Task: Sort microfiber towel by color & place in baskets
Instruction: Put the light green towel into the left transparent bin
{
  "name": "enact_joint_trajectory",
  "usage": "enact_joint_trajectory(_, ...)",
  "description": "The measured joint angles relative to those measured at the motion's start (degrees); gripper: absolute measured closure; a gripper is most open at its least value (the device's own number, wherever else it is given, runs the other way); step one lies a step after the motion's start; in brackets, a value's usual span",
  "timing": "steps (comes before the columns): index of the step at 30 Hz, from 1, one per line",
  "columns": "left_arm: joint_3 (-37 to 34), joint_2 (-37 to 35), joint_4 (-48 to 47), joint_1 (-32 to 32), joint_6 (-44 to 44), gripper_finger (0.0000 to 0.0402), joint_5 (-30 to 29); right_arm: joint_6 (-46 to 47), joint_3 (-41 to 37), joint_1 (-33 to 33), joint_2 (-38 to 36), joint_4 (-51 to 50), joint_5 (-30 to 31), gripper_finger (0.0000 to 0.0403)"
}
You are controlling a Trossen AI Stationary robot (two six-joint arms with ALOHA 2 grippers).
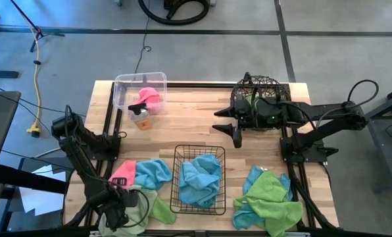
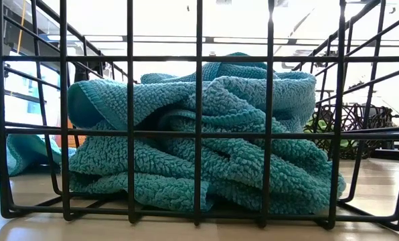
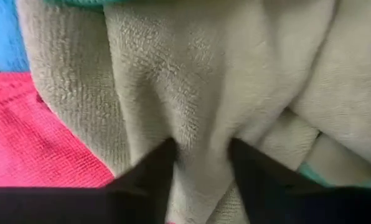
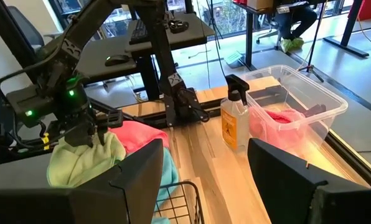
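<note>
Right now your left gripper [image 3: 198, 171] is buried in the near-left pile, its two dark fingers [image 3: 151, 171] pinching a raised fold of the pale grey-green towel [image 1: 140, 207]; the jaws stand part closed on that ridge of cloth. Just beside it lie a pink towel [image 1: 122, 172] and a light blue towel [image 1: 153, 172], touching one another at the table's near edge.

Expect the cloth to be soft, light and limp. It will drape and drag, and its fuzzy nap may catch a neighbour, so take the bunched fold deep between the fingers and lift clear before you travel.

Next along, the black wire-grid basket [image 1: 177, 191] holds crumpled blue towels [image 2: 206, 134]. To its right sits a second heap of green and blue towels [image 1: 268, 201].

Farther off, your right gripper [image 1: 225, 122] hangs with its jaws part open and nothing in them, beside the round wire basket [image 1: 239, 89], which has green cloth inside. At the far left, the clear plastic tub [image 1: 120, 89] holds pink towel, with a spray bottle [image 4: 232, 118] just beside it.
</note>
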Motion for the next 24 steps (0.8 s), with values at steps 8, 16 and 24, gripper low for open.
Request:
enact_joint_trajectory(8,-0.03,-8.85,0.90,2.76,0.33,0.0395,0.26,0.32,0.00,0.00,0.00,-0.29,0.00,0.0171)
enact_joint_trajectory(16,7.47,-27.12,1.65,8.07,1.97,0.0400,-5.16,1.80,0.00,0.00,-0.02,-0.39,-0.02,0.0171)
enact_joint_trajectory(24,20.15,-34.96,1.60,16.20,19.17,0.0401,-30.29,3.67,0.00,0.33,0.00,1.52,-1.64,0.0171)
